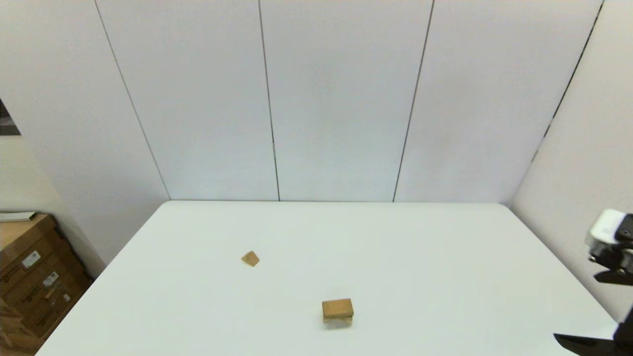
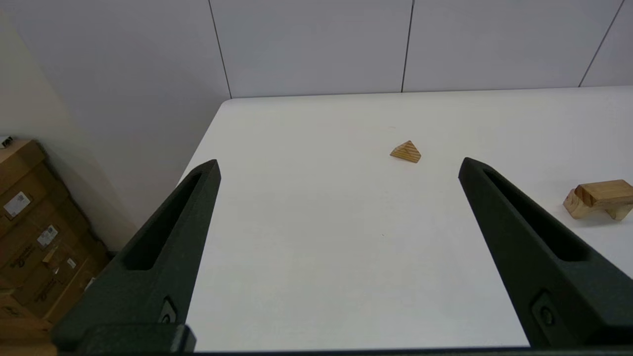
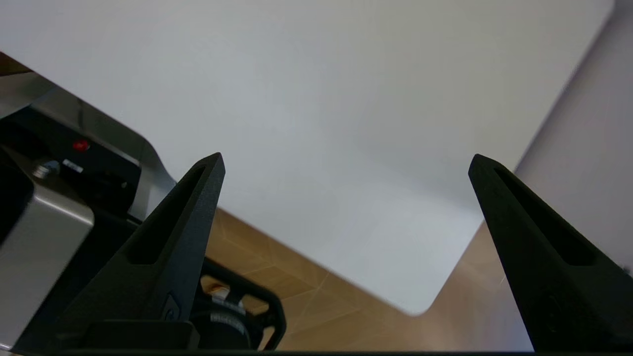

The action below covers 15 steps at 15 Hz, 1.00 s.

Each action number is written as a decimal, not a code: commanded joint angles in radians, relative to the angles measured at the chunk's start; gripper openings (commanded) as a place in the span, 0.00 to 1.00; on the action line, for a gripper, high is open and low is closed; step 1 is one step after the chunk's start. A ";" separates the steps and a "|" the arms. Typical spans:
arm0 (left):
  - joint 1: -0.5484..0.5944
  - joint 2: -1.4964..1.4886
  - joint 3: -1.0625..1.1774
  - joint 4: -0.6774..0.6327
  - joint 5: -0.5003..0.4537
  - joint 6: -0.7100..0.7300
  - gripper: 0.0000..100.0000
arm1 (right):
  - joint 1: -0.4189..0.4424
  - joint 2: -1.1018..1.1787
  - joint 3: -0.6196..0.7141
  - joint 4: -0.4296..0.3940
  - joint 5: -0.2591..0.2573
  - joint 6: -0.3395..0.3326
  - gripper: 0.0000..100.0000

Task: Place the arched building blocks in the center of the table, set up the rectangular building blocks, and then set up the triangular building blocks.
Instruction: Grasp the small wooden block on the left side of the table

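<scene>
The triangular building block (image 1: 250,258) (image 2: 406,152), a small striped wedge, lies left of the middle of the white table (image 1: 445,257). Nearer the front edge, the darker rectangular building block (image 1: 338,307) (image 2: 607,192) lies flat on the pale arched building block (image 1: 338,321) (image 2: 574,203), whose hollow faces down. My left gripper (image 2: 339,162) is open over the table's left part, well short of the wedge, and does not show in the head view. My right gripper (image 3: 346,158) is open and empty above the table's near right corner; its arm (image 1: 612,242) shows at the right edge.
Stacked cardboard boxes (image 1: 34,277) (image 2: 29,222) stand on the floor left of the table. White wall panels close off the back and right. The robot's base (image 3: 59,198) and the wooden floor (image 3: 306,291) show below the table's edge.
</scene>
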 commanded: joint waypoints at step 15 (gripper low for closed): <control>0.000 0.001 0.003 0.000 -0.001 0.000 1.00 | -0.386 -0.790 0.597 -0.251 0.014 0.001 1.00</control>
